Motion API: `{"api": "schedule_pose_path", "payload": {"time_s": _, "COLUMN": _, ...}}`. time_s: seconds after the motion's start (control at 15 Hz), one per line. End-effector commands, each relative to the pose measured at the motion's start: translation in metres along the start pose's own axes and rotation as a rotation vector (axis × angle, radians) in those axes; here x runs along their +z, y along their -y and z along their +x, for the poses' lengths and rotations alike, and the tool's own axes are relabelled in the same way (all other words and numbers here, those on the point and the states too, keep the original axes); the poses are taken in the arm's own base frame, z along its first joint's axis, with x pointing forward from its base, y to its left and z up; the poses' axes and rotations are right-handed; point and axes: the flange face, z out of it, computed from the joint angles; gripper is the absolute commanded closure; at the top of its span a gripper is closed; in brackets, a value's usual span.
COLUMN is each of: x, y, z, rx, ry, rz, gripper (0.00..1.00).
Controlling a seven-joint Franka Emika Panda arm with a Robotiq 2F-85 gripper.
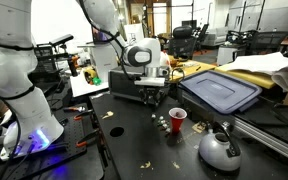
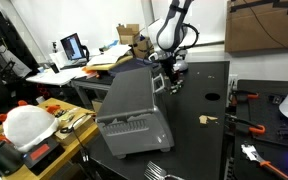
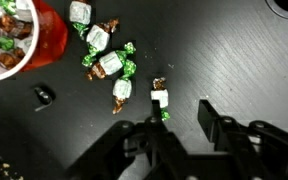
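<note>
My gripper (image 3: 180, 110) is open and empty, low over a black table (image 3: 234, 50). A small wrapped candy (image 3: 160, 97) with a white and green wrapper lies on the table below the fingers, not yet between the jaws. Several more wrapped candies (image 3: 106, 60) lie scattered to its left. A red cup (image 3: 19, 40) holding candies stands at the upper left of the wrist view. In an exterior view the gripper (image 1: 154, 96) hangs just behind the red cup (image 1: 177, 119). In the other exterior view the gripper (image 2: 164, 80) sits behind a grey toaster oven.
A white kettle (image 1: 220, 150) stands near the table's front. A blue-grey bin lid (image 1: 222, 90) lies behind the cup. A grey toaster oven (image 2: 129, 105) stands close to the gripper. Small scraps (image 1: 115, 130) dot the table. Tools (image 2: 246, 125) lie at one edge.
</note>
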Motion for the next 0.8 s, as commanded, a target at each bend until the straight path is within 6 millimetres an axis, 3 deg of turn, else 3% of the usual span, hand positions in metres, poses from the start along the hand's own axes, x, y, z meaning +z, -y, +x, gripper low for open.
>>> {"api": "schedule_pose_path", "payload": {"time_s": 0.0, "x": 0.003, "y": 0.01, "z": -0.007, "rx": 0.006, "ry": 0.006, "rz": 0.024, "gripper": 0.24}}
{"api": "schedule_pose_path", "payload": {"time_s": 0.2, "x": 0.023, "y": 0.014, "z": -0.009, "rx": -0.007, "ry": 0.014, "rz": 0.049, "gripper": 0.03}}
{"api": "schedule_pose_path", "payload": {"time_s": 0.27, "x": 0.029, "y": 0.015, "z": -0.009, "rx": -0.009, "ry": 0.017, "rz": 0.053, "gripper": 0.0}}
{"api": "schedule_pose_path", "payload": {"time_s": 0.73, "x": 0.051, "y": 0.009, "z": 0.003, "rx": -0.036, "ry": 0.007, "rz": 0.047, "gripper": 0.0}}
